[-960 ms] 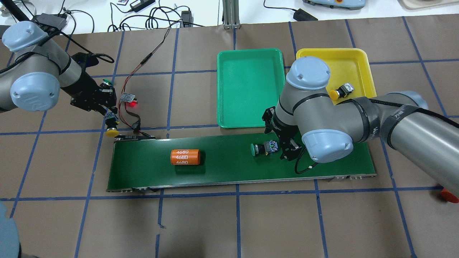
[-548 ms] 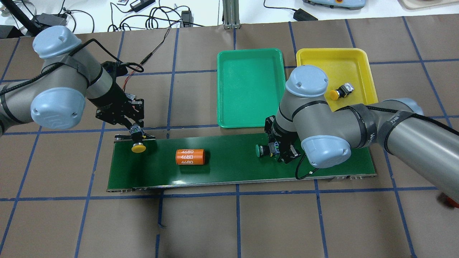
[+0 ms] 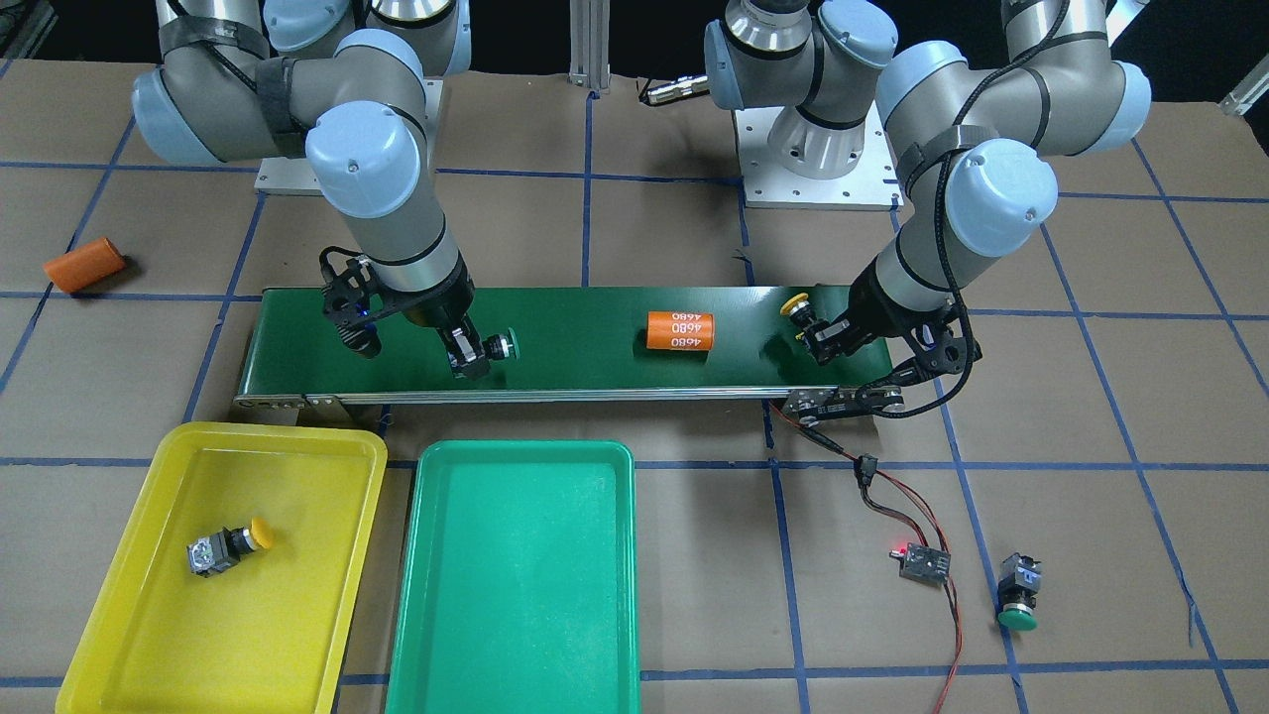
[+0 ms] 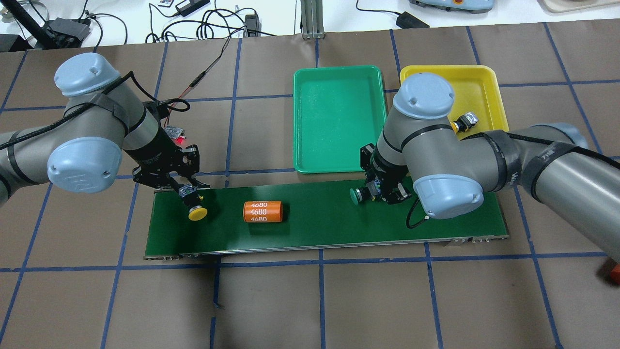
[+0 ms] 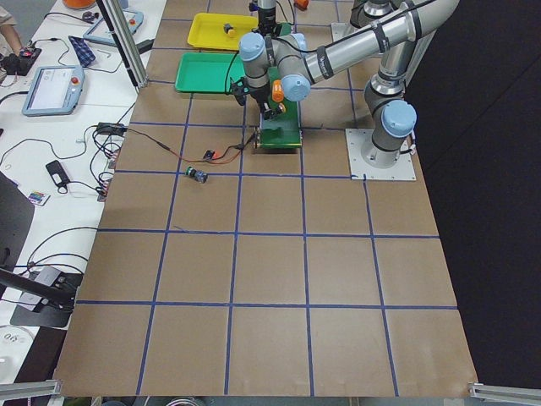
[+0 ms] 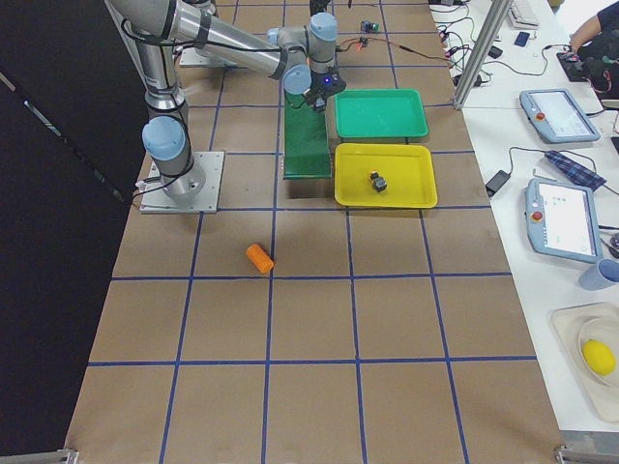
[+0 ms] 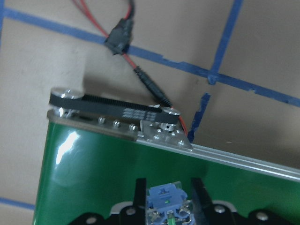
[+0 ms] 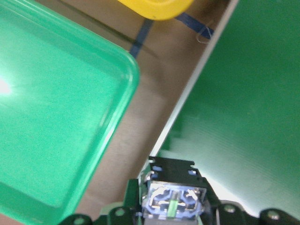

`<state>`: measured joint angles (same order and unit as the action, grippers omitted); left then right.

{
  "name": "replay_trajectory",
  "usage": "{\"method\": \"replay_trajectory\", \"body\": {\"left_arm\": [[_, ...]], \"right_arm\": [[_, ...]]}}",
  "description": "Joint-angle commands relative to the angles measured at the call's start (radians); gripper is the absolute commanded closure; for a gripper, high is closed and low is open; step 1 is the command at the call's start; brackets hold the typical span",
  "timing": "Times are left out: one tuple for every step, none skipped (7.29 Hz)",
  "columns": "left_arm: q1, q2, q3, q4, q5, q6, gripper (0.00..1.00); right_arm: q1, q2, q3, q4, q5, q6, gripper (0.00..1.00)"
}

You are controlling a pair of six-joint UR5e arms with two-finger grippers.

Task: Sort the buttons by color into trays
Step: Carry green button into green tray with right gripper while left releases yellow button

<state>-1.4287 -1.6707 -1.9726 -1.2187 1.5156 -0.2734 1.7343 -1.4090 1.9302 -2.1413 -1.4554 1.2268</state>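
My left gripper (image 4: 186, 190) is shut on a yellow-capped button (image 4: 197, 213), held over the left end of the conveyor belt, the right end as seen from the front (image 3: 793, 305). My right gripper (image 4: 377, 190) is shut on a green-capped button (image 4: 356, 196) just above the belt's far edge, near the green tray (image 4: 334, 160). The wrist views show each button's grey-blue block (image 7: 165, 200) (image 8: 172, 201) clamped between the fingers. A second yellow button (image 4: 462, 122) lies in the yellow tray (image 4: 489, 77). Another green button (image 3: 1018, 593) lies on the table; my left arm hides it from overhead.
An orange cylinder (image 4: 262, 212) lies on the dark-green belt (image 4: 329, 232) between the two grippers. A second orange cylinder (image 3: 84, 264) lies on the table beyond my right arm. The small circuit board (image 3: 924, 565) with red wires sits by the belt's left end.
My left gripper carried the yellow button from above the table to above the belt's left end. My right gripper shut on the green button and moved it slightly toward the green tray. The orange cylinder drifted right.
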Motion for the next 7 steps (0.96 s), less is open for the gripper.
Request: {"method": "replay_trajectory", "body": {"left_arm": [[-0.006,-0.026,-0.014,0.007,0.000,-0.092,1.00],[-0.012,-0.017,-0.018,-0.007,0.000,-0.215,1.00],[-0.018,0.009,-0.025,-0.008,-0.011,-0.254,1.00],[-0.018,0.005,-0.029,-0.016,-0.065,-0.380,1.00],[-0.019,-0.006,-0.041,-0.037,-0.057,-0.429,1.00],[-0.019,-0.003,-0.045,-0.039,-0.057,-0.446,0.97],[-0.018,-0.001,-0.046,-0.039,-0.055,-0.443,0.77]], "right_arm": [[-0.013,0.124,-0.162,-0.029,0.003,-0.001,1.00],[-0.015,0.234,-0.259,-0.061,0.006,0.005,1.00],[-0.015,0.319,-0.337,-0.087,0.007,0.005,1.00],[-0.015,0.365,-0.356,-0.088,0.004,-0.004,1.00],[-0.016,0.378,-0.355,-0.088,-0.009,-0.006,1.00],[-0.033,0.387,-0.355,-0.086,-0.014,-0.010,1.00],[-0.060,0.422,-0.353,-0.088,0.007,-0.019,1.00]]}}
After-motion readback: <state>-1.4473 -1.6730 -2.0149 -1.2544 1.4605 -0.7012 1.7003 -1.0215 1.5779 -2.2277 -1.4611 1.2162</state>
